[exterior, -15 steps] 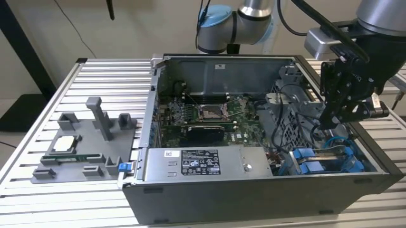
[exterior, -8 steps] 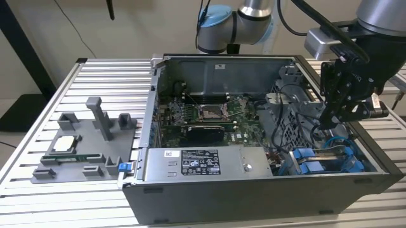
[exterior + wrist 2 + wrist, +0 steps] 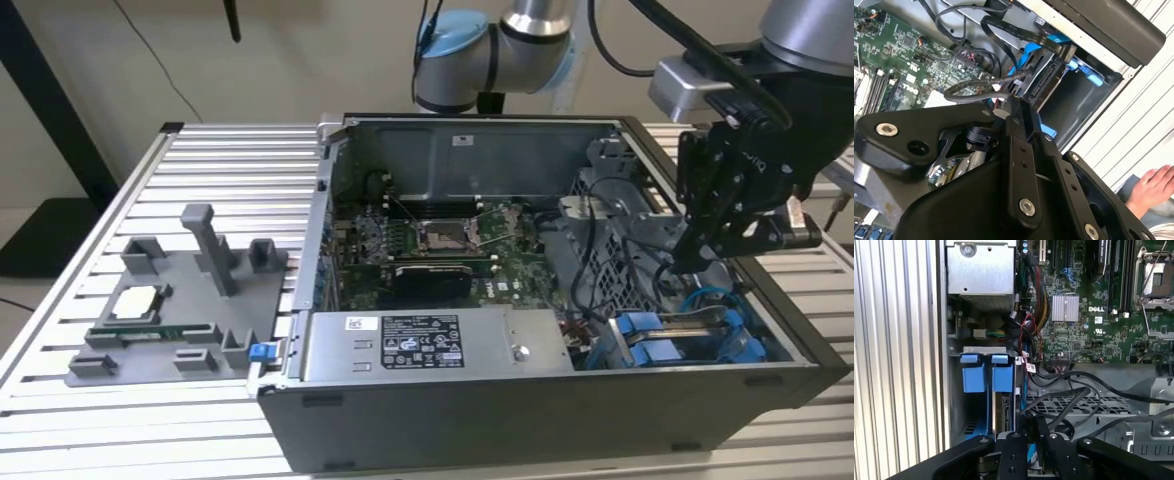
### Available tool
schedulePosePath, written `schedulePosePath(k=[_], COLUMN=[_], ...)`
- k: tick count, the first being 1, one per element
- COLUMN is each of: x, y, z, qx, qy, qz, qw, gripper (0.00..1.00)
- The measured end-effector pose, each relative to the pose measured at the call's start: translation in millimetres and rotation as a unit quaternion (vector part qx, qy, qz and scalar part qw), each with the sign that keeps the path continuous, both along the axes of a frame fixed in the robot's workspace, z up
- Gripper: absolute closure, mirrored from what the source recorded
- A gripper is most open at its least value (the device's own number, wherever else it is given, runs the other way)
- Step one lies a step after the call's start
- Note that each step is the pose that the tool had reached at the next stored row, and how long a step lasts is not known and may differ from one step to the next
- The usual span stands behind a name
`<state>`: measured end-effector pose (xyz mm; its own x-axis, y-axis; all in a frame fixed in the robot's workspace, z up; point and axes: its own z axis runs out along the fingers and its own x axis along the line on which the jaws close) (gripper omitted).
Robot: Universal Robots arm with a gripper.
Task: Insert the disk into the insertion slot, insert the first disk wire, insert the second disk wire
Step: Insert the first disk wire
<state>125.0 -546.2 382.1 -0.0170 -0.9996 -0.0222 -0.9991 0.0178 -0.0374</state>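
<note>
Bright blue plastic is showing at the front of the disk (image 3: 1002, 378), which is already sitting in the insertion slot (image 3: 983, 349). The slot is a low bay of bent grey sheet metal, and the disk is lying just beside another blue-fronted carrier (image 3: 974, 376). The gripper (image 3: 1035, 421), made of matt black bars joined with round silver screws, is hanging over the perforated grey cage (image 3: 1104, 405), near the disk and among smooth black wires (image 3: 1074, 373). Its narrow fingers are lying drawn together; whether a wire is pinched between them, I cannot tell.

In the exterior view the gripper (image 3: 690, 262) is reaching down into the open grey computer case (image 3: 534, 410). The case is standing on a ribbed aluminium table (image 3: 80, 420), with a grey tray of parts (image 3: 174, 270) at the exterior view's left.

The second wrist view is giving a braided black cable (image 3: 979, 86) just beside the gripper (image 3: 1015, 106), the green motherboard (image 3: 909, 55), and a person's hand (image 3: 1154, 187) outside the case.
</note>
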Motion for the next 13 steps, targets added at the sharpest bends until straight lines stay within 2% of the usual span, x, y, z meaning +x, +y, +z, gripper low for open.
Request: schedulePosePath(k=[2, 4, 13], x=[2.4, 4.2, 7.3], y=[-0.4, -1.2, -3.8], z=[-0.4, -0.9, -3.5], qx=[0.0000, -0.0001, -0.0002], qy=[0.0047, 0.0067, 0.0081], qz=[0.000, 0.000, 0.000], qw=[1.0000, 1.0000, 1.0000], gripper=[1.00, 1.00, 1.00])
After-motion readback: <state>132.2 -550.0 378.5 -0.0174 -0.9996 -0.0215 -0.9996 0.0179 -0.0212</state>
